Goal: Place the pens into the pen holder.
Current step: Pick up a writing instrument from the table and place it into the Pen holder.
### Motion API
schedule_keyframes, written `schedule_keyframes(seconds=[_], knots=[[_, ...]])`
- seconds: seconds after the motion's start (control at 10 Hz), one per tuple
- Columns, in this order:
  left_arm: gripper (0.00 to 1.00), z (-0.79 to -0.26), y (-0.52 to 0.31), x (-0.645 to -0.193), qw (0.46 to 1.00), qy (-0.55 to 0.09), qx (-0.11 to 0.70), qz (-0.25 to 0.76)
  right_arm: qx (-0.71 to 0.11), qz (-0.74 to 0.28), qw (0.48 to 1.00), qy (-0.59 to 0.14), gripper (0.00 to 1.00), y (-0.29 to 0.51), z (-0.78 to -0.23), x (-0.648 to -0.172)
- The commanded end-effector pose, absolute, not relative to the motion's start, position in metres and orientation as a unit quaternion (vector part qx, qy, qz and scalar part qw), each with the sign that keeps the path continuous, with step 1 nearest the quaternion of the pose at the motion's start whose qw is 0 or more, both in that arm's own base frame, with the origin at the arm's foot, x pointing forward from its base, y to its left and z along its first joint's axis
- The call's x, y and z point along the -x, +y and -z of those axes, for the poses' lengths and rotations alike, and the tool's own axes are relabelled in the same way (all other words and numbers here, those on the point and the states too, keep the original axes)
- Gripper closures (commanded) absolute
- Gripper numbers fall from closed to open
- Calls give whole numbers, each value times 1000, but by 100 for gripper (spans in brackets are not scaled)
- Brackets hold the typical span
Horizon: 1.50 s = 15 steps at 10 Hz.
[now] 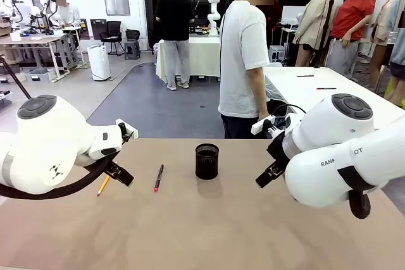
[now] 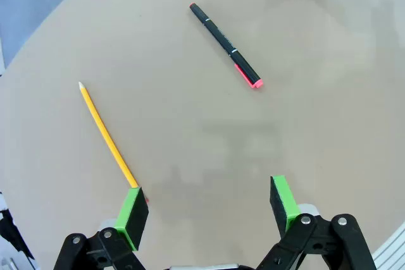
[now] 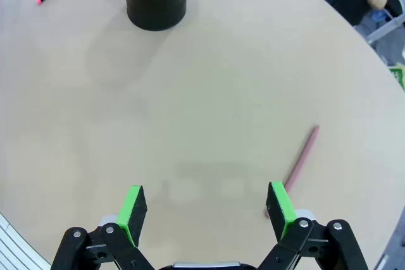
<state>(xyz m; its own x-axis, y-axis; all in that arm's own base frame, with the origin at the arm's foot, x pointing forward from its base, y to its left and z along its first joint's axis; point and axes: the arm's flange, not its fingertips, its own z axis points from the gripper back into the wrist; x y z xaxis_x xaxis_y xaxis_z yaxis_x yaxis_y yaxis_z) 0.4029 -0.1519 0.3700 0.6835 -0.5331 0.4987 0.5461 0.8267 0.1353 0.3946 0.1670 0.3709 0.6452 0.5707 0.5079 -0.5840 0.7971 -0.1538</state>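
Left gripper [image 2: 207, 194] is hovering over the tan table [image 1: 209, 232] with its green-padded fingers [image 2: 133, 210] spreading wide and gripping nothing; the yellow pencil [image 2: 106, 136] is lying flat on the table below it, running diagonally, with its near end slipping behind one green pad in the left wrist view; whether pad and pencil are touching, cannot tell; the black pen with red tip [image 2: 225, 45] is lying flat farther out, well apart from both pads, between the pencil and the pen holder [image 1: 207, 160]; right gripper [image 3: 205, 197] is also hanging above the table with fingers [image 3: 280, 203] spreading wide and pinching nothing; the reddish-brown pen [image 3: 301, 159] is lying flat just beside one pad in the right wrist view, slanting away from it, its near end going out of sight at that pad; contact there unclear too; the pen holder is standing upright near the table's middle, between the two grippers, its mesh bottom showing through the open top in the right wrist view; all three pens are lying on the tabletop outside the holder; a person in a white T-shirt [image 1: 243, 61] is standing at the far side of the table, turning sideways.
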Motion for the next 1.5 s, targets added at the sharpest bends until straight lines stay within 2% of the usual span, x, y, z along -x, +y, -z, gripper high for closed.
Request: schedule_keyframes(seconds=[0.0,1.2,1.3,1.4], knots=[[0,-370,-152,-403,917,-268,12,294,-12,-318,907,-276,0,167,-371,-395],[0,-370,-152,-403,917,-268,12,294,-12,-318,907,-276,0,167,-371,-395],[0,-377,-154,-400,914,-226,39,335,-23,-335,902,-270,0,168,-374,-392],[0,-392,-157,-398,910,-196,47,362,-76,-364,896,-242,0,170,-383,-385]])
